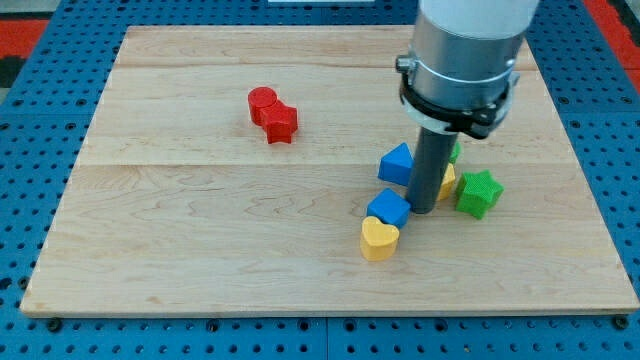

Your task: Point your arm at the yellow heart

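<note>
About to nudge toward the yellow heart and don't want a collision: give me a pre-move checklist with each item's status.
1. Yellow heart in view, unobstructed: ok.
2. My tip located, up and to the view's right of the heart: ok.
3. Tip apart from the heart: ok.
4. Tip apart from the blue cube: cannot tell, they look adjacent.
5. Direct path to the heart free: not ok, the blue cube sits against the heart's top.
6. Green star out of the way: ok.

One camera looks steeply down (from the front) at the board (200, 230)
</note>
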Controlling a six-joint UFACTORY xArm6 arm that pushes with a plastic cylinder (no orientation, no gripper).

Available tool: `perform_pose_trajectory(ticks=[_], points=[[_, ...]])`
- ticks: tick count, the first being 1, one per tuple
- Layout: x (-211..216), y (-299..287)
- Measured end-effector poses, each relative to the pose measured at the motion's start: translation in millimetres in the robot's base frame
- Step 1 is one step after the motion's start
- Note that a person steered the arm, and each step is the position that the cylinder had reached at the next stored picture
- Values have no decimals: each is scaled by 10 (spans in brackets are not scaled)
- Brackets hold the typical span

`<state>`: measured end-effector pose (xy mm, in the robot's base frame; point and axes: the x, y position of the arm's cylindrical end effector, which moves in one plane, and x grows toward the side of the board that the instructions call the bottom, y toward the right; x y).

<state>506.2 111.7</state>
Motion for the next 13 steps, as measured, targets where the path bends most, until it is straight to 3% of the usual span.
perform_pose_trajectory(ticks=[2,5,7,13], points=[[49,432],[195,115],[226,370],[527,255]])
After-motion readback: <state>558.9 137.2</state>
